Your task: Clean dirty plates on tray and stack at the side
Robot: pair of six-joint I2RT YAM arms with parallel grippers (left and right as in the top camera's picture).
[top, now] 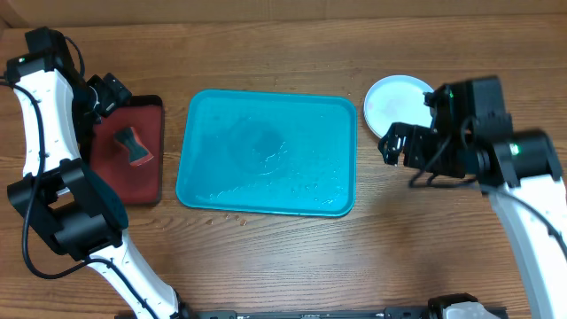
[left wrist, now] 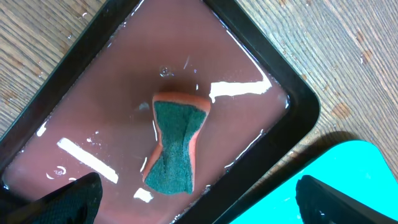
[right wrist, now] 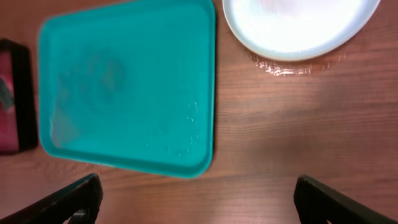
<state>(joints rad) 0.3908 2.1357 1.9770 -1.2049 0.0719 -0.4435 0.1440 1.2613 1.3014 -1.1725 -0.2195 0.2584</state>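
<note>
The turquoise tray [top: 266, 155] [right wrist: 124, 81] lies mid-table, wet, with no plate on it. A white plate [top: 396, 102] [right wrist: 298, 25] rests on the table just right of the tray's far corner; I cannot tell whether others lie under it. My right gripper [top: 399, 146] [right wrist: 202, 202] hangs open over bare wood near that plate, nothing between its fingers. My left gripper [top: 111, 91] [left wrist: 199, 208] is open above the dark-red tray [top: 151, 182] [left wrist: 273, 155], holding nothing. Close by it lies a green sponge [top: 135, 146] [left wrist: 176, 146] with orange sides.
The dark-red, black-rimmed tray holds a film of water and sits close to the turquoise tray's left edge [left wrist: 323, 168]. Water drops ring the table beside the plate [right wrist: 292, 67]. A cardboard wall runs along the table's far edge [top: 283, 9].
</note>
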